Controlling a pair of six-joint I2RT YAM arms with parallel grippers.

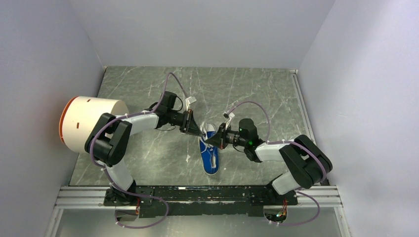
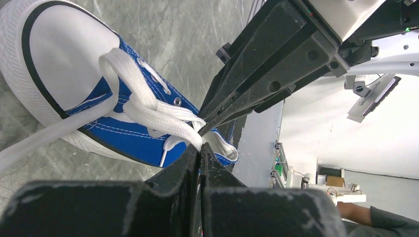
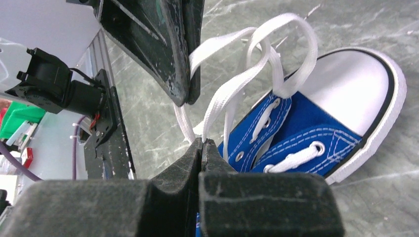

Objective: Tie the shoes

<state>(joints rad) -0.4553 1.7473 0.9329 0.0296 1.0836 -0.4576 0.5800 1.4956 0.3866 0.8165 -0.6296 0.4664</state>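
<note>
A small blue canvas sneaker [image 1: 210, 155] with a white toe cap lies in the middle of the table, toe toward the far edge. It also shows in the left wrist view [image 2: 118, 123] and the right wrist view [image 3: 316, 133]. My left gripper [image 1: 201, 132] and right gripper [image 1: 211, 139] meet tip to tip over its laces. The left gripper [image 2: 200, 148] is shut on a white lace [image 2: 163, 118]. The right gripper [image 3: 201, 142] is shut on a white lace loop [image 3: 232, 94]. The laces cross above the eyelets.
A large white cylinder with an orange end [image 1: 89, 123] lies at the table's left edge beside the left arm. A loose lace end [image 1: 188, 158] trails left of the shoe. Grey walls close in the marble table [image 1: 247, 94] on three sides.
</note>
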